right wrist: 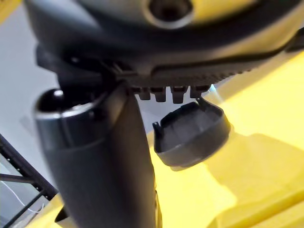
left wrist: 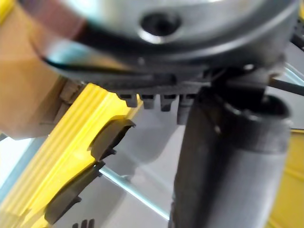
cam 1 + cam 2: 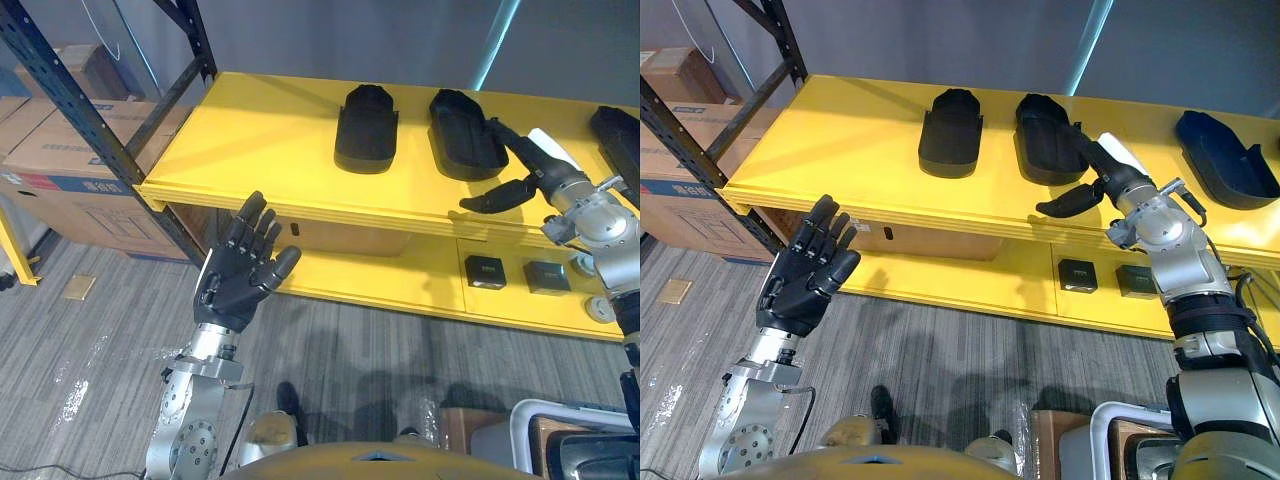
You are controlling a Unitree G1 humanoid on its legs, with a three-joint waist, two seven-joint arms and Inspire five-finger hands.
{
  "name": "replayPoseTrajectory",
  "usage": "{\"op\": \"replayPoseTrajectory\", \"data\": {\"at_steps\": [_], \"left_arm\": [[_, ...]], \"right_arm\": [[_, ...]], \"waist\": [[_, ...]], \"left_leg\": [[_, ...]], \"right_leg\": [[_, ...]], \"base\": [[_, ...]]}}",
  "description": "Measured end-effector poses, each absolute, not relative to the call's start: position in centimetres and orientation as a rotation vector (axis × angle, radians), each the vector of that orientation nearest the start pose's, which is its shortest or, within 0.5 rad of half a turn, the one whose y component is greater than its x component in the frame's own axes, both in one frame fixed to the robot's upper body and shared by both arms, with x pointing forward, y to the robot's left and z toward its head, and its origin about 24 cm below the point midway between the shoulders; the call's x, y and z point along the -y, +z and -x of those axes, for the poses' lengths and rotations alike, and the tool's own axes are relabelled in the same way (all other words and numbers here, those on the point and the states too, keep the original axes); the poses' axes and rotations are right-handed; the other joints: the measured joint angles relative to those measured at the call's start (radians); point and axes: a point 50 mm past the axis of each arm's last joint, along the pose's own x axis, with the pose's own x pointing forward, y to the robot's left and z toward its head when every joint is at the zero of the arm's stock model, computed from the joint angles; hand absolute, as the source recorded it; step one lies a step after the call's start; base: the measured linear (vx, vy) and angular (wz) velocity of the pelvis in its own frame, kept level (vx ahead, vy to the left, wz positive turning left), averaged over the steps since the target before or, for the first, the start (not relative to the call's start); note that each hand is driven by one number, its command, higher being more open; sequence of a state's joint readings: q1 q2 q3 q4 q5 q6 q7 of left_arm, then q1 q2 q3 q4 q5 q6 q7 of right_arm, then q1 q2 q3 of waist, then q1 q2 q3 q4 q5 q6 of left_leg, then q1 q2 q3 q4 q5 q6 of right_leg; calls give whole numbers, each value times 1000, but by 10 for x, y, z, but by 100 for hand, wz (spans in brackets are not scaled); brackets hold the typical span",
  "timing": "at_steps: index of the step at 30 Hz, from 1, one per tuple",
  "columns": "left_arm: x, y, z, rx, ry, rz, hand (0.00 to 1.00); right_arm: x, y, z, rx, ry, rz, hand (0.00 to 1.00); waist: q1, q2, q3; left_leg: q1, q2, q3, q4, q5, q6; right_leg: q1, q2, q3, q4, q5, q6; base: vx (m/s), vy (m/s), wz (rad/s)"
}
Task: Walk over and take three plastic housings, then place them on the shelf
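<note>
Cardboard boxes [image 3: 55, 170] fill the left edge of the head views, behind a dark rack post [image 3: 95, 115] that slants down from the upper left corner. The yellow shelf [image 3: 260, 140] runs from there across the upper half to the right edge.

At lower left of centre the left hand [image 3: 242, 268] is raised in front of the shelf's front lip, palm turned inwards. Its fingers are straight and spread, and it holds nothing.

Three dark housings lie on the shelf top, well apart from the left hand. The left housing [image 3: 366, 127] sits at upper centre. The middle housing [image 3: 463, 135] is just to its right, with a small gap between them.

The right hand [image 3: 1102, 165] reaches in from the right. Its fingers are stretched out towards the middle housing's right side, with the thumb [image 3: 1065, 203] splayed towards the shelf's front edge. They are not closed round the housing.

The right housing [image 3: 1225, 155] lies apart, near the upper right edge. Below it, two small black boxes [image 3: 485, 270] stand side by side on the lower shelf [image 3: 400, 285].
</note>
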State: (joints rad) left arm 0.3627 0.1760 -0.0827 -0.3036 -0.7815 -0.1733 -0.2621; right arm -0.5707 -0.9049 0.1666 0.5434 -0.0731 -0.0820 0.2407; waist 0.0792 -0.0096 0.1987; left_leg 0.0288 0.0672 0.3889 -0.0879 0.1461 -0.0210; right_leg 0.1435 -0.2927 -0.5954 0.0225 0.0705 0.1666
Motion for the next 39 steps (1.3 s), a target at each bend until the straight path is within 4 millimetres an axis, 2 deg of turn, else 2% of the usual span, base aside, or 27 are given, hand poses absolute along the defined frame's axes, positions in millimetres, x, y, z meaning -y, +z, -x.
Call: {"op": "replayPoseTrajectory", "data": {"at_steps": [6,10,16,39], "left_arm": [[-171,55,-180,163,-203,607,100],[-172,48,-180,136,-192,608,100],[-172,49,-180,137,-193,608,100],[-172,49,-180,140,-198,607,100]], "right_arm": [[319,154,-333,-147,102,966,100],[317,155,-336,-156,119,971,100],[320,149,-336,-210,139,979,100],[325,157,-336,-298,218,1006,100]], "waist": [[1,-10,6],[1,-8,15],[23,-13,27],[29,-14,27]], "left_leg": [[16,0,2,-1,0,-1],[15,2,1,-1,-1,-1],[14,5,0,-1,1,-1],[19,15,3,-1,13,-6]], "right_leg": [[15,1,2,-5,2,0],[14,2,2,-7,-1,-6],[15,6,1,-8,0,-7],[20,15,2,-11,7,-11]], "base": [[-2,5,-2],[-6,2,-1],[0,0,0],[2,1,0]]}}
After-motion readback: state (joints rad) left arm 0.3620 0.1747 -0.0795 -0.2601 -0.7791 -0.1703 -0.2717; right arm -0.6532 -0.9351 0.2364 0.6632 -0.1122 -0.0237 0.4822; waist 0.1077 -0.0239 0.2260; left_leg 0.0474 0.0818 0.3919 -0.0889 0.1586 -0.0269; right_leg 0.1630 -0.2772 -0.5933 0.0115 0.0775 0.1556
